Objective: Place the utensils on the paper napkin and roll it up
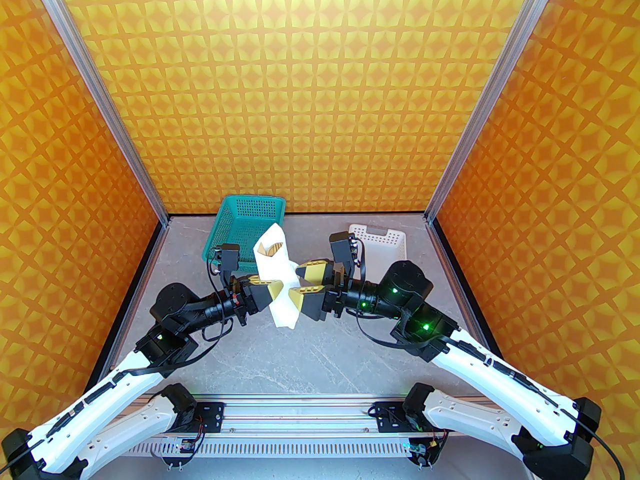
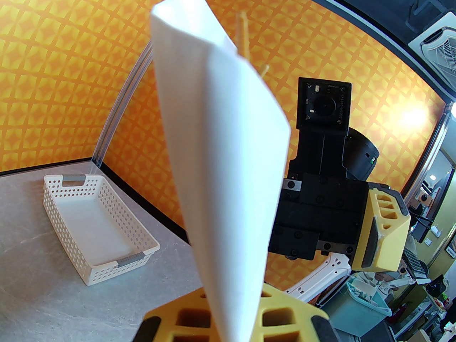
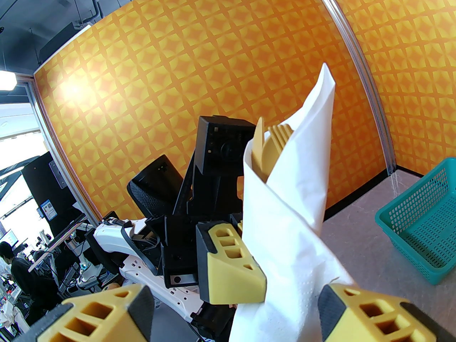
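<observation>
Mostly the rolled paper napkin [image 3: 285,226] hides the utensils [image 3: 265,148], tips showing.

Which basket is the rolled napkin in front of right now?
The teal mesh basket, at the far left; the white perforated basket sits off to the right.

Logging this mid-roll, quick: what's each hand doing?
Left hand: closed on the rolled white paper napkin.
Right hand: open around it.

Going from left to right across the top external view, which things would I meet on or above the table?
The teal basket → the rolled paper napkin, held up between the arms → the white basket.
</observation>
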